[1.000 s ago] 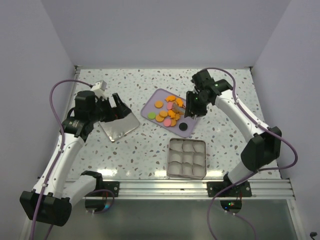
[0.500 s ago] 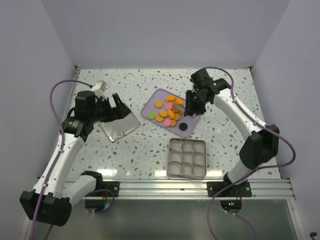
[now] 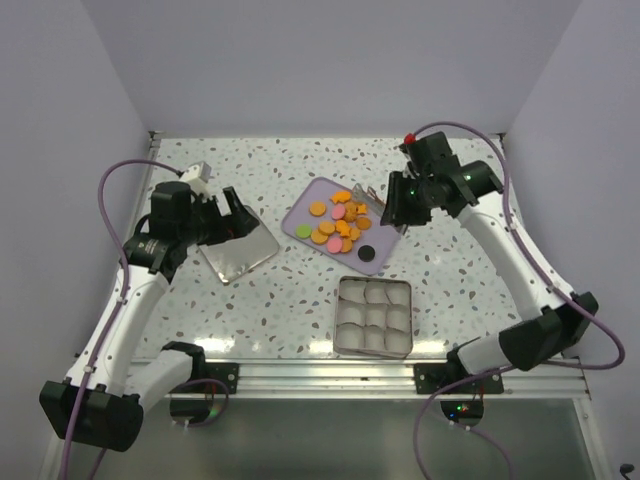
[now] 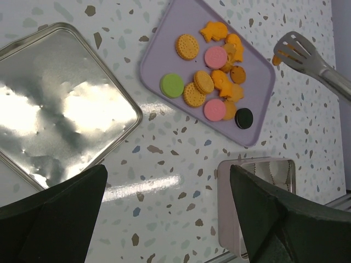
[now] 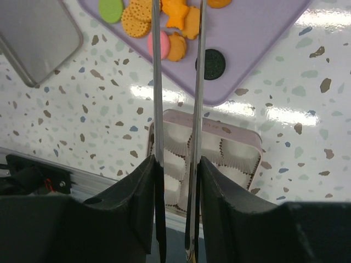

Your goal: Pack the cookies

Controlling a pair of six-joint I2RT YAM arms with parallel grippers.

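Cookies point(image 4: 204, 82) lie in a loose pile on the lilac tray point(image 4: 164, 55), mid-table. Most are orange, two are pink, and one green cookie point(image 4: 172, 85) sits at the left side of the pile. A black cookie point(image 4: 243, 118) lies at the tray's near right corner, just apart from the others. The tin point(image 3: 340, 345) sits near of the tray. All its cells are lined with white paper cups point(image 5: 211, 145), and no cookies are seen in them. A metal lid point(image 4: 55, 104) lies flat, left of the tray.

The right gripper point(image 3: 398, 205) is clenched on the tongs point(image 4: 307, 55), whose two blades run out between its fingers point(image 5: 143, 192). The tongs' head hangs over the tray's far right edge with an orange bit at its tip; I cannot tell whether that is a whole cookie. The left gripper point(image 3: 232, 218) hovers over the lid's far side, jaws spread wide, holding nothing.
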